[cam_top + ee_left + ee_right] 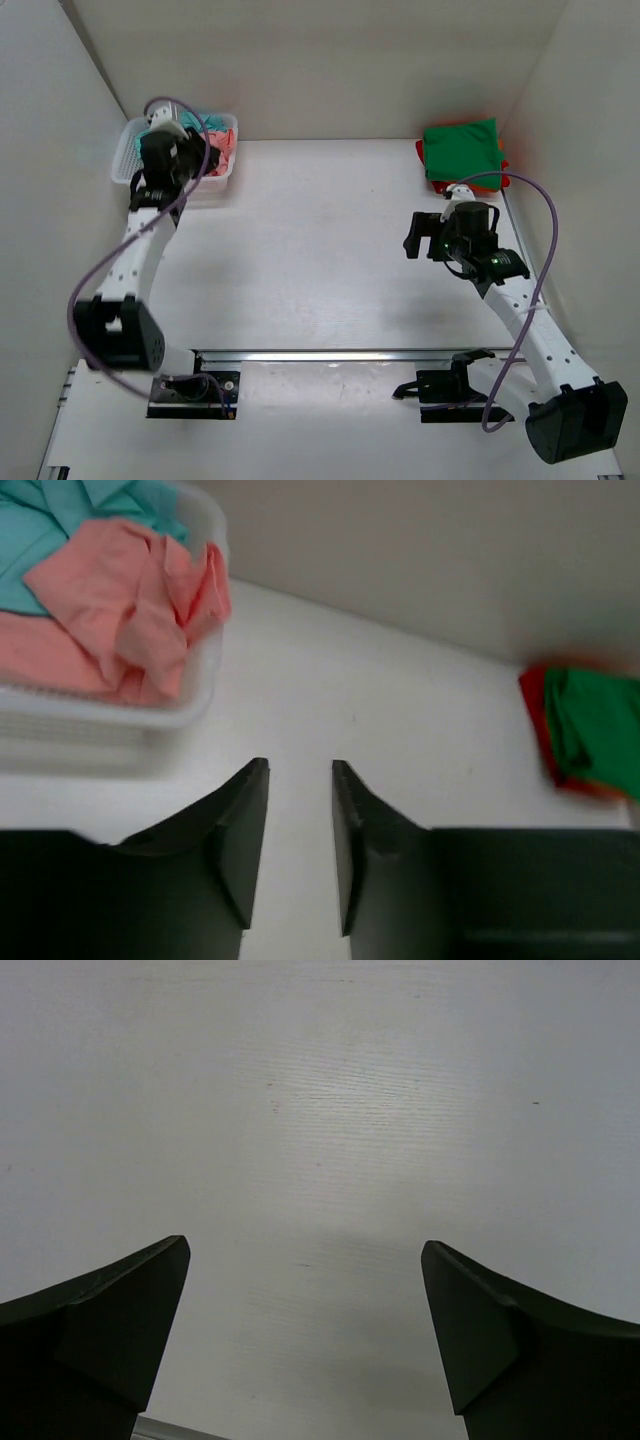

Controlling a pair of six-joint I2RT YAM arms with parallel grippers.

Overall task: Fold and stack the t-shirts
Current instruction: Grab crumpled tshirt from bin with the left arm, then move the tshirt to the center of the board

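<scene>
A salmon pink t-shirt point(130, 610) and a teal t-shirt point(60, 520) lie crumpled in the white mesh basket point(100, 730) at the far left; in the top view the pink one point(226, 150) hangs over the basket's right rim. My left gripper point(207, 160) hovers over that side of the basket point(124, 160). In the left wrist view its jaws point(300, 765) stand a narrow gap apart with only table between them. A folded green t-shirt point(460, 150) tops a stack at the far right, with a red one point(535, 705) showing beneath. My right gripper point(412, 240) is wide open above bare table point(305, 1250).
White walls close in the table on the left, back and right. The folded stack sits near the back right corner. A metal rail point(340, 355) runs across the near edge between the arm bases.
</scene>
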